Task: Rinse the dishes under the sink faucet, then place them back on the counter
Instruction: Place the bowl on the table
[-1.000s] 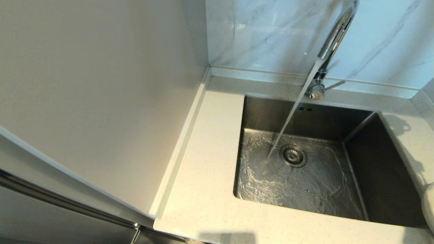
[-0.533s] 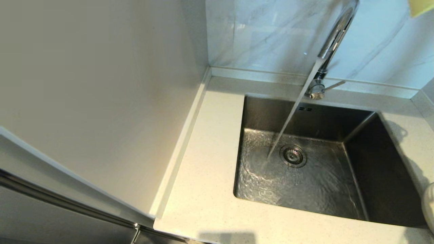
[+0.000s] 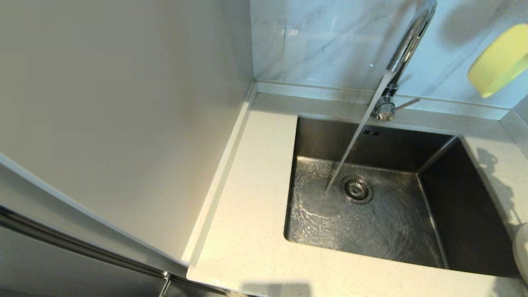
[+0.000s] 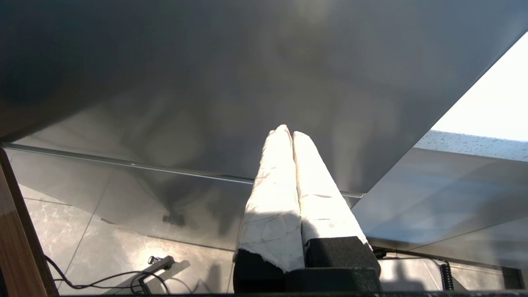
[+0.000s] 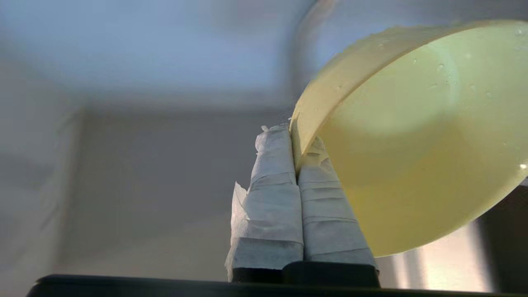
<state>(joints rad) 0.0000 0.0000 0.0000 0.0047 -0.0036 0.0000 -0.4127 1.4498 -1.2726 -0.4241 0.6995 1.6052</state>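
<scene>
While the tap (image 3: pixel 406 45) runs into the sink (image 3: pixel 383 222), we now have the bowl (image 3: pixel 499 60) in the head view, up at the far right, in the air in front of the tiled wall. A second ago it wasn't in frame at all; half a second ago only a yellow corner showed at the top edge. So it's coming down toward the counter.

Right tool (image 5: pixel 297 140): closed tight on the bowl's rim, one finger on each side of the wall, seen from the right wrist. The bowl is tilted, mouth toward the wrist camera, with droplets on rim and inside, so it looks wet already.

The stream lands left of the drain (image 3: pixel 357 189), and the water sheet covers the basin floor. The bowl is well apart from the stream, to its right and higher.

Our read: this is the return leg after the rinse. Next is to lower the bowl to the counter right of the sink and let go. The risk is a rim-only pinch on a wet, glossy bowl that could slip on the way down.

Left tool (image 4: pixel 288 134): closed, empty, parked low beside the cabinet front, out of the head view.

The plate (image 3: pixel 522 251) shows as a sliver at the right edge on the worktop (image 3: pixel 247 231), not rinsed as far as we can judge.
</scene>
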